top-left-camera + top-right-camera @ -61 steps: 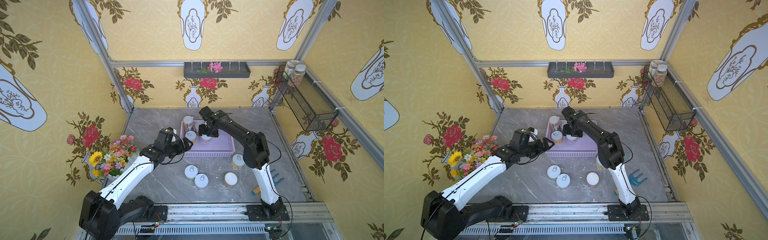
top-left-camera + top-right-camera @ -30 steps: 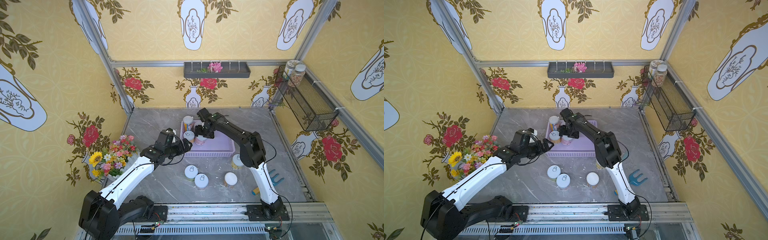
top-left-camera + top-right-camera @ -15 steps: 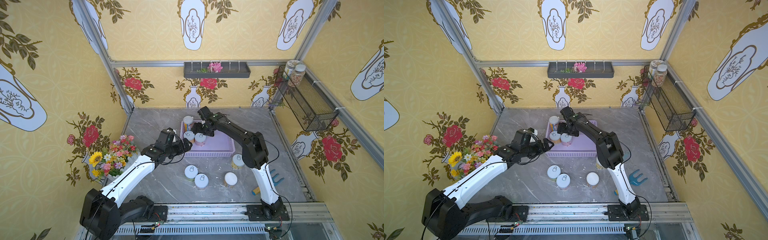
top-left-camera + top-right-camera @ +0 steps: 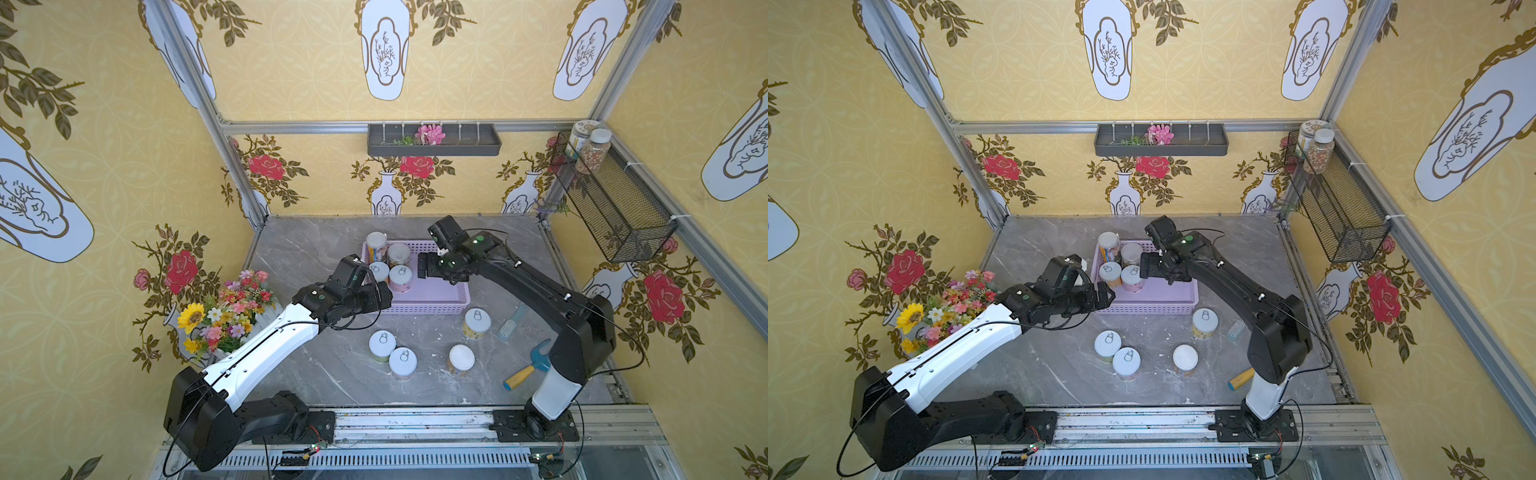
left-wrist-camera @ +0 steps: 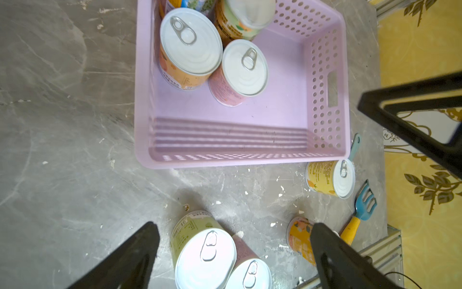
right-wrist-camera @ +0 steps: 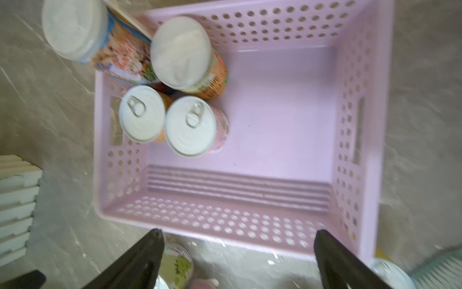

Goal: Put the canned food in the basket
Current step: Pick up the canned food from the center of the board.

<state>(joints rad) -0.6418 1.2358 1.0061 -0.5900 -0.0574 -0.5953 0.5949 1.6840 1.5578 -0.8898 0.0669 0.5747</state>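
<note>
R hand [image 4: 423, 266] over the basket [image 4: 428, 309], fingers wide apart, nothing btwn them. The pink tin [image 4: 400, 277] stands just beside it, upright, w/ 3 other tins [image 4: 379, 271] packed in the basket's far-left corner. L hand [image 4: 380, 296] is spread wide too, empty, at the basket's near-left corner. 4 loose tins [image 4: 402, 362] are on the worktop [image 4: 316, 249] in front of the basket, apart from both hands.
</note>
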